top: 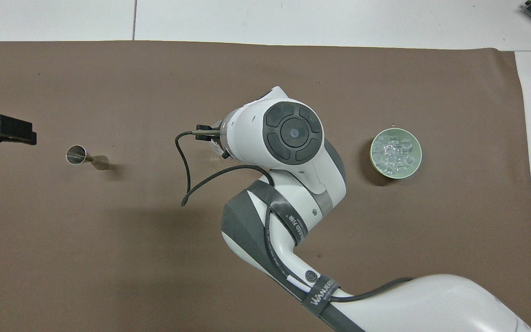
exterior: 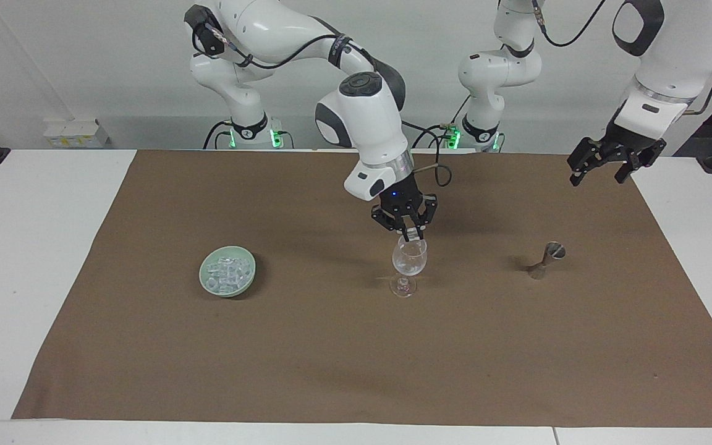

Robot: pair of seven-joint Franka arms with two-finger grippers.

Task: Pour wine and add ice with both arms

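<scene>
I see the brown cloth (exterior: 356, 346) covering the table, with my right gripper (exterior: 410, 233) poised directly over the wine glass (exterior: 409, 264) at mid-cloth, fingertips pinched on one ice chunk (exterior: 412, 234). My left gripper (exterior: 603, 162) waits spread wide and empty above the cloth's corner at its own end. The ice (exterior: 227, 275) heaps in the green bowl (exterior: 206, 285) toward the right arm's end, and the small metal jigger (exterior: 546, 260) stands toward the left arm's.

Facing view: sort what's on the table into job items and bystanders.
For the job:
- wine glass
- green bowl of ice
- ice chunk in the right tool, over the glass
- metal jigger
- left tool, waiting open

Just there:
- brown cloth
- white boxes
</scene>
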